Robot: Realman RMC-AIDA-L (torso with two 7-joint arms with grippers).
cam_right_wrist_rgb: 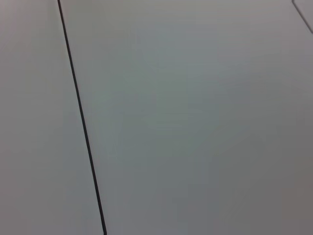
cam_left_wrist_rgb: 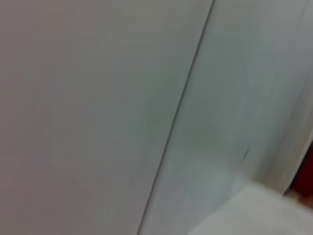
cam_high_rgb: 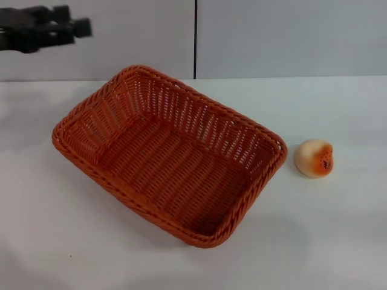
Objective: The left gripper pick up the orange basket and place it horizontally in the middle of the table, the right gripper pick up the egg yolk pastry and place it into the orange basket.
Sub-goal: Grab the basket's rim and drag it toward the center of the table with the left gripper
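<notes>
Orange basket lies askew across the middle of the table, empty, one corner toward the near edge. Egg yolk pastry sits just beside its right corner, apart. Far left, the left gripper hangs high by the wall; whether its fingers are parted, I cannot tell. Judging so, straightening the basket comes next. Nothing blocks it.
</notes>
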